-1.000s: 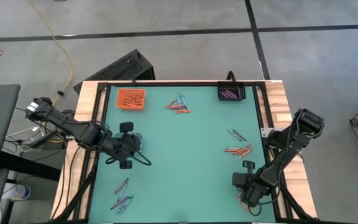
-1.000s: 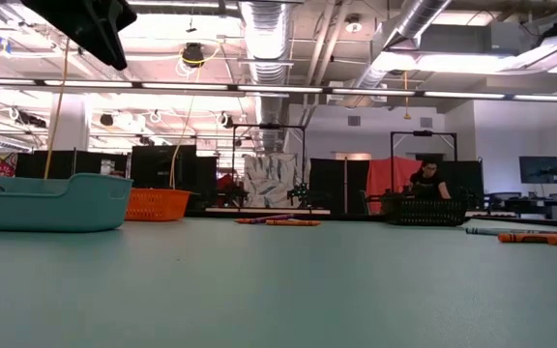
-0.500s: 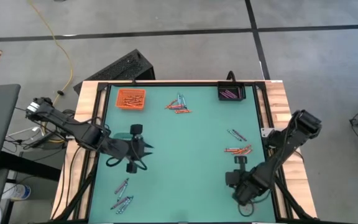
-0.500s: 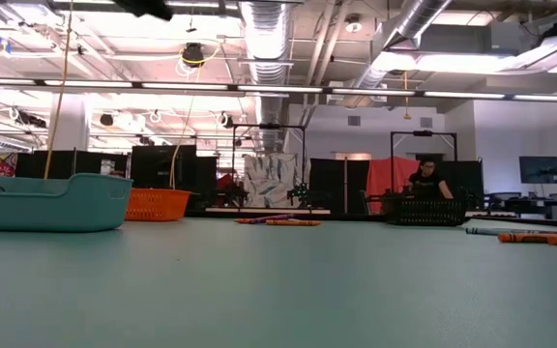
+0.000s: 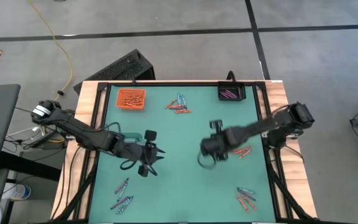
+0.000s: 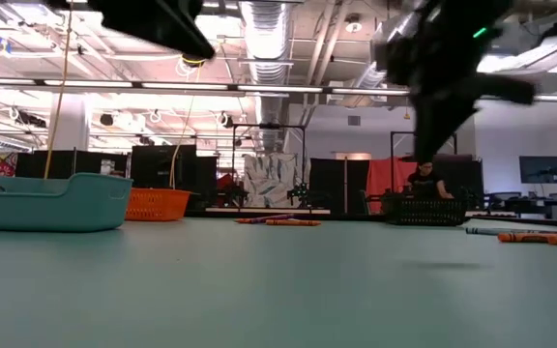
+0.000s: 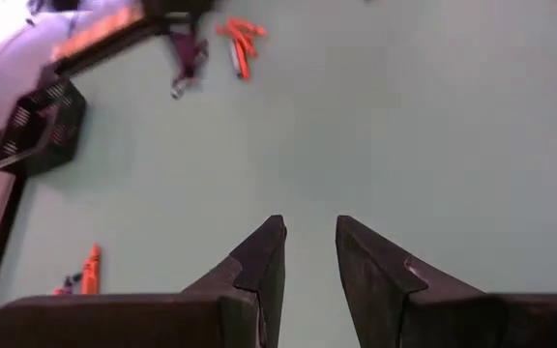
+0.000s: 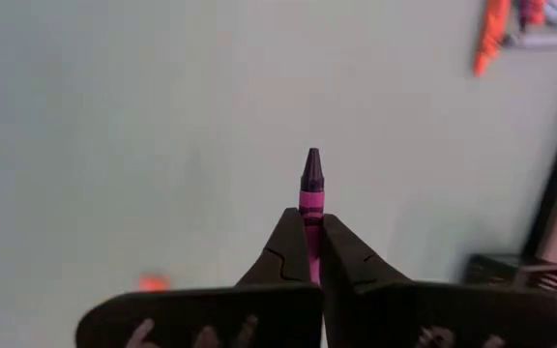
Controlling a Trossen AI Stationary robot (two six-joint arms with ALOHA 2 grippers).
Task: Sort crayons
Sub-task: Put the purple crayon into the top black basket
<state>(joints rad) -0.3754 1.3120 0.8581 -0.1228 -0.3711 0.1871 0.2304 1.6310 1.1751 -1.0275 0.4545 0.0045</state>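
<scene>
Crayons (image 5: 179,104) are lying partly sorted in the high view: orange ones filling the orange tray (image 5: 131,98), purple ones the black tray (image 5: 231,93), loose clusters remaining across the green worktop (image 5: 179,186). Low view: a workshop is showing behind. Left wrist view: the left pincer (image 7: 307,253) is hanging released, empty. Right wrist view: the right pincer (image 8: 309,249) is grasping a purple crayon (image 8: 311,182).

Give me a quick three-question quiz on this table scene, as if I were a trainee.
1. True or false: the right gripper holds a purple crayon.
2. What fills the orange tray? A orange-red crayons; B purple crayons; C nothing.
3. Fill in: the left gripper holds ____.

Key: 1 true; 2 A; 3 nothing, its fingers stand apart over bare green table.
</scene>
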